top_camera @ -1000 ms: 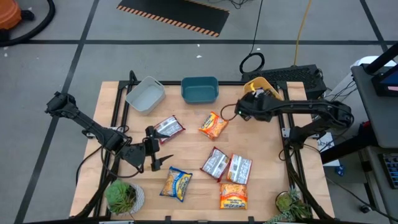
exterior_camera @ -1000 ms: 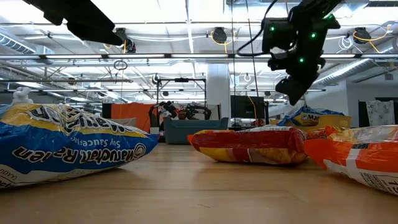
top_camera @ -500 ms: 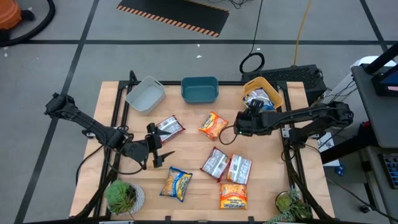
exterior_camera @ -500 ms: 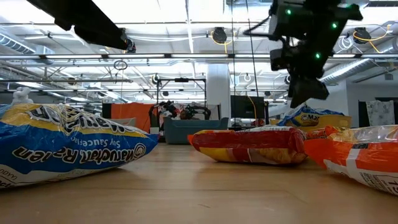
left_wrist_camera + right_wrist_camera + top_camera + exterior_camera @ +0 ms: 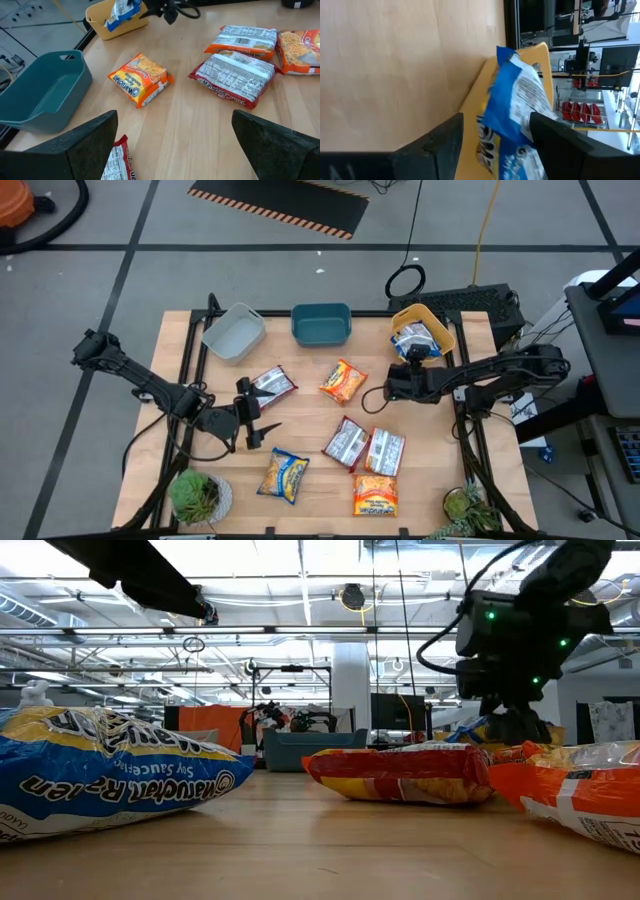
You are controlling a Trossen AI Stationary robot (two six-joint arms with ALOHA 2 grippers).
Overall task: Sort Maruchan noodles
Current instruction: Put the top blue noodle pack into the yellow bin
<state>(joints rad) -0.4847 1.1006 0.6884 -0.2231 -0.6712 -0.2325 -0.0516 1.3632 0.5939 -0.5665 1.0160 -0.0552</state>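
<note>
Several Maruchan noodle packets lie flat on the wooden table: a silver-red one [image 5: 270, 385], an orange one [image 5: 343, 380], two silver ones [image 5: 347, 443] [image 5: 385, 450], another orange one [image 5: 375, 495] and a yellow-blue one [image 5: 285, 475]. A blue-and-white packet [image 5: 412, 340] lies in the yellow tub [image 5: 440, 330], poking over its rim [image 5: 520, 100]. My right gripper [image 5: 400, 375] is open and low over the table just near of that tub, with nothing between its fingers [image 5: 440, 145]. My left gripper [image 5: 262, 430] hangs open and empty [image 5: 174, 117] left of centre, facing the orange packet [image 5: 140, 80].
A grey tub [image 5: 235, 332] and a teal tub [image 5: 321, 323] stand along the far edge, left of the yellow one. Potted plants sit at the near left [image 5: 195, 495] and near right [image 5: 465, 510] corners. Bare wood [image 5: 300, 420] shows between the two grippers.
My right gripper has come away from above the yellow tub, sinking toward the table and moving toward its near edge while rolling about its own axis. The blue-and-white packet, which the gripper covered before, now shows lying in the tub.
</note>
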